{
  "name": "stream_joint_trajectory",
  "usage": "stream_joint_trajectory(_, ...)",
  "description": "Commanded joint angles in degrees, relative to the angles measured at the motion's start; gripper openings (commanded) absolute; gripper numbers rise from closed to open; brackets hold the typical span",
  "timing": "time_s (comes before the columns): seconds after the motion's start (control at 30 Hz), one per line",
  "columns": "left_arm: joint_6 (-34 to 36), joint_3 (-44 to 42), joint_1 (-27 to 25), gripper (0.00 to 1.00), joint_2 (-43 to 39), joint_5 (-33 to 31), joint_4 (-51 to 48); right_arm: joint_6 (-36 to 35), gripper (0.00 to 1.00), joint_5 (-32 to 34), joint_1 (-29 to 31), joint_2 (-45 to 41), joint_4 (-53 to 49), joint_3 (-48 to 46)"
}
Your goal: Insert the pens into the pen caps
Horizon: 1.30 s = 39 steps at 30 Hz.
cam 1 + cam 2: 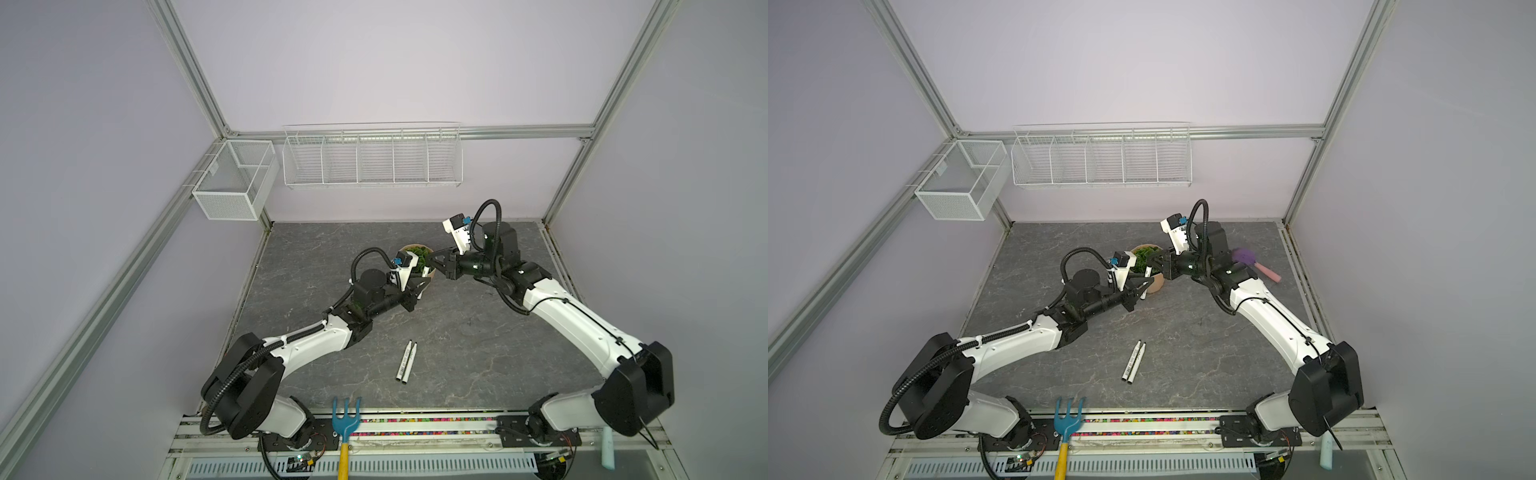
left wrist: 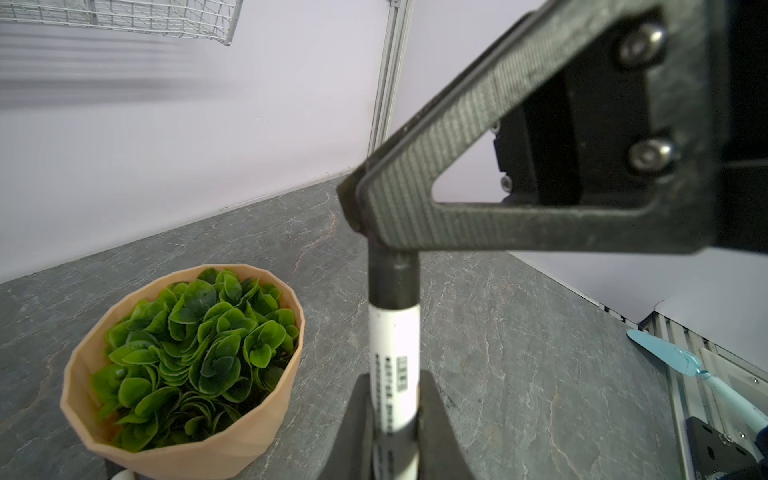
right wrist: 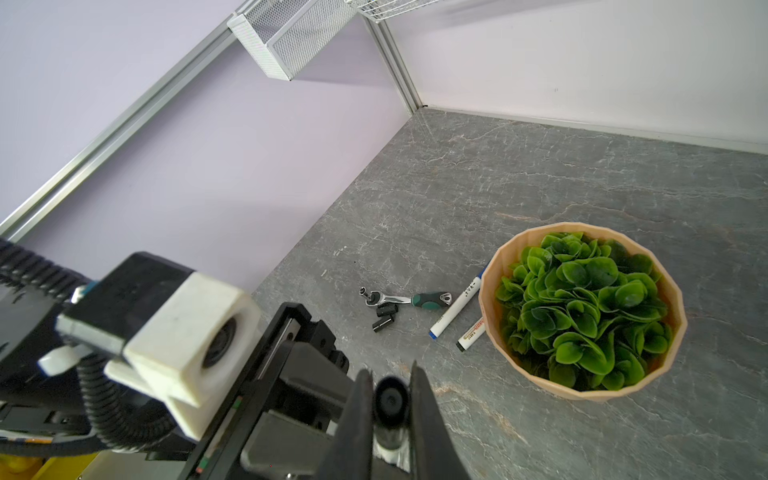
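Clamping a white pen (image 2: 395, 332) by its barrel in the left gripper (image 2: 395, 378), above the grey table (image 2: 519, 332), next to the plant pot (image 2: 208, 457). Pinching the black cap (image 3: 390, 401) sitting on that pen's end in the right gripper (image 3: 390, 380). Lying farther out: two pens (image 1: 406, 360) side by side mid-table, two more pens (image 3: 455, 309) just beside the pot, two black caps (image 3: 384, 318) by the wrench (image 3: 405, 298).

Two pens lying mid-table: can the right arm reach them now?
Probably not yet: the right end effector is shut on a black cap atop the pen that the left end effector holds. Nothing else blocks the two pens.
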Motion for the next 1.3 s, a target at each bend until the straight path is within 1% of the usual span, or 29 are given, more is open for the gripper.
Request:
stream_joint_trajectory(0.0, 1.21, -0.05, -0.57, 0.00, -1.94, -2.69, 7.74, 0.54, 0.07, -6.30, 0.30, 2.34, -1.11, -1.05)
stream_joint_trajectory(0.17, 2.23, 0.69, -0.62, 0.00, -1.46, -9.15, 14.50, -3.42, 0.07, -11.28, 0.38, 6.25, -9.89, 1.10)
stream_joint_trajectory(0.23, 3.10, 1.53, -0.62, 0.00, -1.14, -11.56, 17.22, -5.93, 0.06, -11.69, 0.65, 7.86, -14.48, 2.12)
stream_joint_trajectory(0.3, 4.63, 2.86, -0.62, 0.00, -0.88, -13.05, 17.94, -7.88, 0.06, -11.59, 1.03, 8.74, -17.59, 2.58)
stream_joint_trajectory(0.47, 9.09, 6.12, -0.53, 0.00, -0.87, -15.07, 19.87, -12.66, 0.07, -11.25, 2.36, 10.72, -24.65, 3.43)
stream_joint_trajectory(0.53, 9.88, 6.83, -0.37, 0.00, -1.17, -17.01, 21.56, -14.25, 0.07, -11.23, 3.00, 11.56, -26.74, 3.30)
stream_joint_trajectory(0.7, 10.19, 8.72, 1.20, 0.00, -2.52, -15.68, 22.00, -15.91, 0.07, -9.70, 4.68, 13.28, -28.26, 3.19)
stream_joint_trajectory(0.83, 11.25, 10.19, 1.27, 0.00, -2.96, -14.06, 22.47, -16.90, 0.07, -8.70, 6.10, 14.78, -29.04, 3.43)
stream_joint_trajectory(0.97, 11.75, 12.36, 1.34, 0.00, -3.38, -12.50, 23.23, -16.95, 0.06, -8.56, 6.21, 15.40, -28.50, 2.64)
stream_joint_trajectory(1.27, 15.43, 17.71, 1.66, 0.00, -4.95, -9.68, 23.96, -14.80, 0.07, -14.01, 5.40, 16.56, -24.53, 0.32)
